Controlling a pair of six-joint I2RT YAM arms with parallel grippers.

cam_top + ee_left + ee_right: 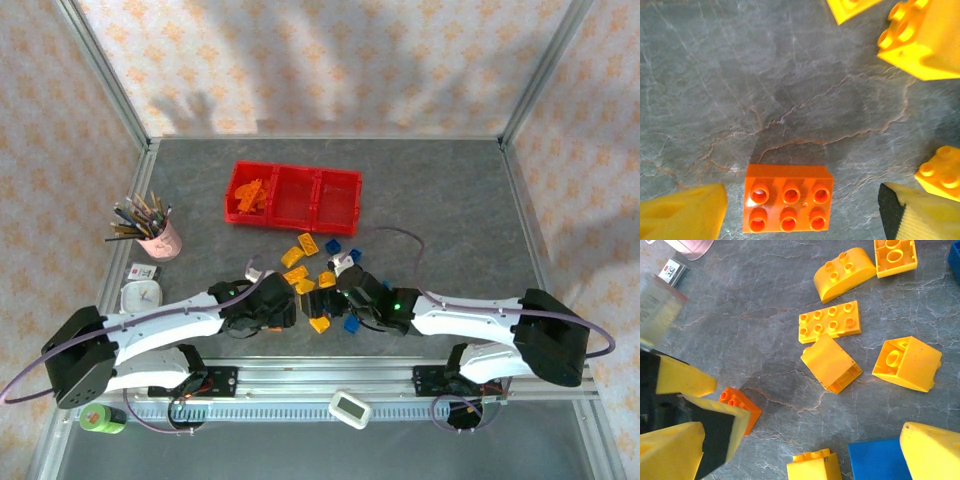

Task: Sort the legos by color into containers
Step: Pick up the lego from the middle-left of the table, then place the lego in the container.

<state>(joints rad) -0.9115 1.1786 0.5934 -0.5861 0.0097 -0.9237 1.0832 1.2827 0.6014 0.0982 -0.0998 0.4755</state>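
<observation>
Yellow fingertips (685,212) of my left gripper (800,202) stand apart either side of an orange six-stud brick (787,220), gaps both sides, brick flat on the table (740,75). My right gripper (802,450) gapes wide, nothing between its fingers. Yellow legos (830,322) lie scattered beyond; the red containers (292,222) sit farther back, orange pieces (252,195) in the left bin.

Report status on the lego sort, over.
Left gripper open, straddling an orange brick, not touching. Right gripper wide open, empty, above yellow bricks. Orange ones already in tray, left bin. Grippers close together, yellow bricks crowding the pick.
</observation>
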